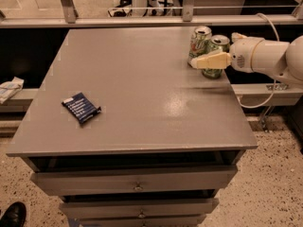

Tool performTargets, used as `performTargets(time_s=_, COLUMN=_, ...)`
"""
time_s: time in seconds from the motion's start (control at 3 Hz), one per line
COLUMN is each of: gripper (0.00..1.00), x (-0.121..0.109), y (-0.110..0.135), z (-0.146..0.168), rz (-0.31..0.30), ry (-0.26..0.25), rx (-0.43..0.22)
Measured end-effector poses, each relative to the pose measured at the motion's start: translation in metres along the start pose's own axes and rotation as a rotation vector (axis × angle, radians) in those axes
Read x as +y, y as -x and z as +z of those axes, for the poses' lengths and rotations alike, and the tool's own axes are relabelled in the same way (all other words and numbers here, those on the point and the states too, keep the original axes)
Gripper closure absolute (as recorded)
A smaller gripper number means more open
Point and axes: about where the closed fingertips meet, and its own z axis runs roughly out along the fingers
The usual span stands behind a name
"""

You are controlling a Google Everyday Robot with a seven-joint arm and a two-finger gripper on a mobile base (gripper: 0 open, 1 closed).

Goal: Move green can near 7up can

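The green can (219,45), mottled green with a silver top, stands upright at the far right of the grey table (142,89). The 7up can (200,40), paler with a silver top, stands right beside it on its left, almost touching. My gripper (207,56) reaches in from the right on a white arm (265,56). It is open around the green can, with a cream finger (211,60) across the can's front and the other finger mostly hidden behind it. The can's base is on or just above the tabletop.
A dark blue packet (81,108) lies flat at the table's left front. The cans are close to the table's right edge. A metal rail (142,20) runs behind the table. Drawers (137,183) sit below the front edge, and a cable (265,100) hangs at the right.
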Motion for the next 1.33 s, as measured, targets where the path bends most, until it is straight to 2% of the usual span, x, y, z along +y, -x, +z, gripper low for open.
performTargets(time_s=0.33, gripper=0.00, x=0.006, y=-0.004, z=-0.019, rz=-0.013, ry=0.011, rx=-0.001)
performTargets(time_s=0.67, gripper=0.00, x=0.019, y=-0.008, z=-0.063, rz=-0.044, ry=0.028, rx=-0.011)
performTargets(time_s=1.0, gripper=0.00, x=0.007, y=-0.016, z=-0.089, rz=-0.044, ry=-0.010, rx=-0.009)
performTargets(time_s=1.33, gripper=0.00, x=0.009, y=-0.015, z=-0.084, rz=-0.045, ry=-0.002, rx=-0.010)
